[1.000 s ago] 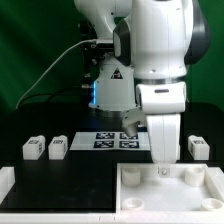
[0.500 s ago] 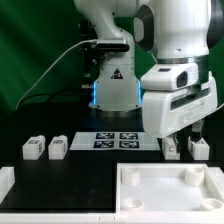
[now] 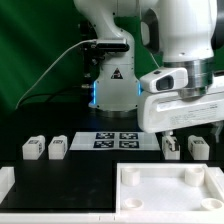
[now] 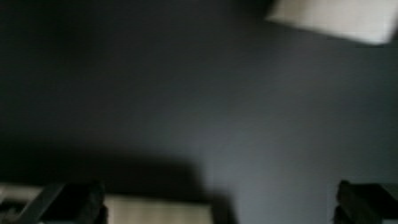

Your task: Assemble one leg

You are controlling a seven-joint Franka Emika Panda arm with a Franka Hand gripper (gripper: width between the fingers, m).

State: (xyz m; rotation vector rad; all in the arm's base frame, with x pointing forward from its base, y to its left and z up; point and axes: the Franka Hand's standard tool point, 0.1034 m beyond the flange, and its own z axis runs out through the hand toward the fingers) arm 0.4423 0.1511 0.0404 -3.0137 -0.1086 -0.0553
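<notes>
The gripper (image 4: 219,200) is open wide. In the wrist view its 2 dark fingers (image 4: 68,203) stand far apart and there is dark surface and part of a pale block between them; nothing is held. That view is heavily blurred. A white blurred shape (image 4: 338,20) shows well away from the fingers, and it cannot be identified.

In the exterior view the white hand of the arm (image 3: 185,95) hangs over the exterior view's right side of the black table (image 3: 80,185). The fingertips cannot be made out clearly there.

The nearest leg (image 3: 171,146) lies on the table just below the hand and apart from it. A second leg (image 3: 198,146) lies just beside it, further toward the exterior view's right. 2 further legs (image 3: 33,148) (image 3: 57,148) lie side by side on the exterior view's left, well apart from the hand. All 4 are loose on the table.

The marker board (image 3: 117,140) lies flat between the 2 pairs, in front of the arm's base. The large white tray-like piece (image 3: 160,190) with a raised rim lies in the foreground, nearer the camera than the right-hand pair of legs and not touching them.
</notes>
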